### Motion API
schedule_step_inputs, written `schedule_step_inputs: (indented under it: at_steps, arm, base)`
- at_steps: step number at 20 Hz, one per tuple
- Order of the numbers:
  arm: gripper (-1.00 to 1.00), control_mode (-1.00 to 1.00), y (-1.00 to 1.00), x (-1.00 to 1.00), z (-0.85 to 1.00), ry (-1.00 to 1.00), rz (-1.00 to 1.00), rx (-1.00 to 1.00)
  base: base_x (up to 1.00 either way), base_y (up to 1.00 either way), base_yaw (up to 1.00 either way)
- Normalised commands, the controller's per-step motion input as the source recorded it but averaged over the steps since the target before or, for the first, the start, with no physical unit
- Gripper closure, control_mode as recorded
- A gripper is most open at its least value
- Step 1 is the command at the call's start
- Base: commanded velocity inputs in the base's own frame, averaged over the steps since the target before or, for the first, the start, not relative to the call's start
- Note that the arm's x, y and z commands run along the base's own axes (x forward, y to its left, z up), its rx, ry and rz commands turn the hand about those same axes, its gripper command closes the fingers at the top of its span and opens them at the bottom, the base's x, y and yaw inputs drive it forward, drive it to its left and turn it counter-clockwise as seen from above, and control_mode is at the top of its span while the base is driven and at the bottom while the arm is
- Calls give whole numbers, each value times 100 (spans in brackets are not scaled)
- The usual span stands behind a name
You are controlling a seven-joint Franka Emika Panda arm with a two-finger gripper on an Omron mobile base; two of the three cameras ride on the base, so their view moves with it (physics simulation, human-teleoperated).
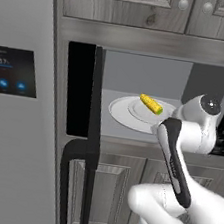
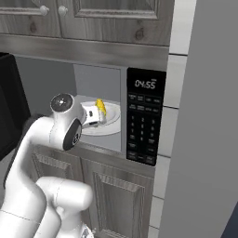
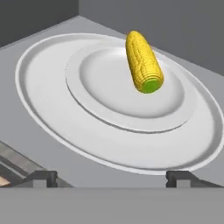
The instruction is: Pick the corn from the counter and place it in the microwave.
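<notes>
The yellow corn (image 3: 143, 61) lies on the inner white plate (image 3: 100, 94) inside the open microwave (image 1: 144, 73), its green end turned toward the hand. From the base views, the corn (image 1: 151, 104) (image 2: 100, 109) rests on the plate (image 1: 121, 113) near the middle of the grey cavity. My gripper (image 3: 112, 178) is open and holds nothing. Its two dark fingertips (image 3: 43, 177) stand far apart at the plate's near rim, short of the corn. The counter is out of view.
The black microwave door (image 1: 92, 131) hangs open to the left, with its long handle (image 1: 72, 174) below. The control panel (image 2: 144, 116) is right of the cavity. A grey fridge with a blue-lit display (image 1: 13, 72) stands at left. Wooden cabinets (image 1: 149, 3) sit above and below.
</notes>
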Motion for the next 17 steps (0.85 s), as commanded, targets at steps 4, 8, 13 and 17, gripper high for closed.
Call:
schedule_step_inputs:
  at_steps: [4, 8, 13, 17]
  arm:
    - [-100, -100, 0, -100, 65, 0, -5, 19]
    - [-100, -100, 0, -100, 58, 9, -17, 18]
    - [-100, -100, 9, -100, 41, 10, -23, 18]
    - [-100, -100, 12, -100, 14, 7, -24, 12]
  base:
    - [0, 0, 0]
    - [0, 0, 0]
    - [0, 0, 0]
    - [0, 0, 0]
